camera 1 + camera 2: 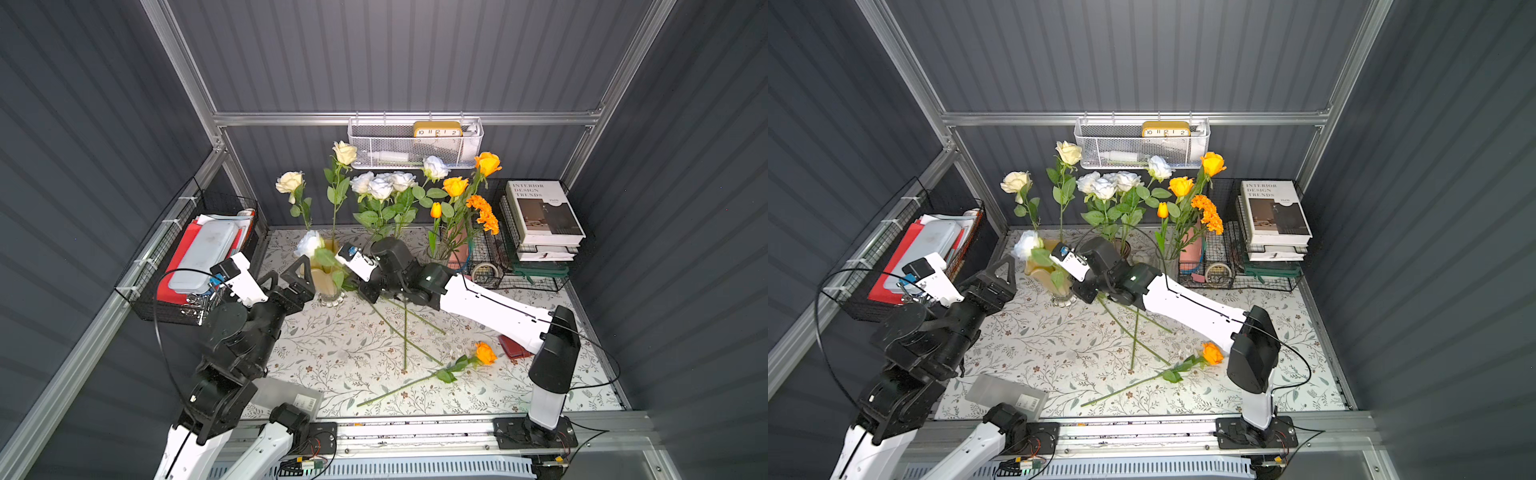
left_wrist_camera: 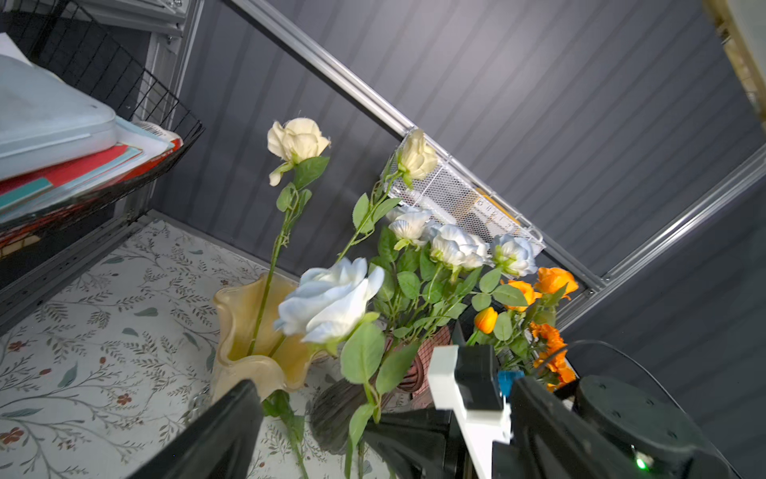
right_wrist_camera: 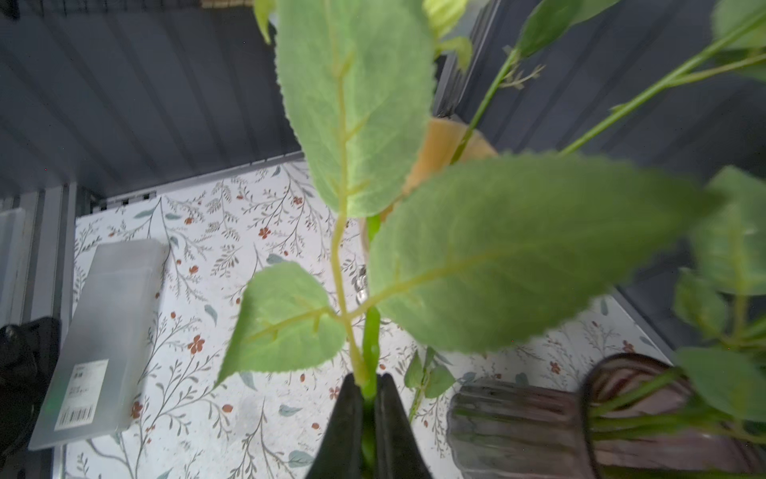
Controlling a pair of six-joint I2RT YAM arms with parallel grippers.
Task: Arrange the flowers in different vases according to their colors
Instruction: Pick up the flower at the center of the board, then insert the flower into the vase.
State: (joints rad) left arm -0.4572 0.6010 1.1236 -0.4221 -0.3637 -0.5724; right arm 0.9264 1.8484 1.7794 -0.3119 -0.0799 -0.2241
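Observation:
My right gripper (image 3: 369,379) is shut on the green stem of a white rose (image 2: 331,300), whose head hangs by the rim of the pale yellow vase (image 1: 326,282). That vase holds two cream roses (image 1: 290,181). My left gripper (image 1: 286,274) stands open just left of the yellow vase, holding nothing. The purple vase (image 3: 518,423) with white roses (image 1: 380,185) is mostly hidden behind the right arm in both top views. A clear vase (image 1: 440,251) holds orange flowers (image 1: 457,187). One orange rose (image 1: 484,353) lies on the tablecloth.
Green stems (image 1: 405,332) lie crossed under the right arm. Black wire baskets stand at the left (image 1: 199,257) and right (image 1: 532,282), the right one with books. A white mesh basket (image 1: 415,143) hangs on the back wall. A translucent box (image 1: 291,399) lies at the front left.

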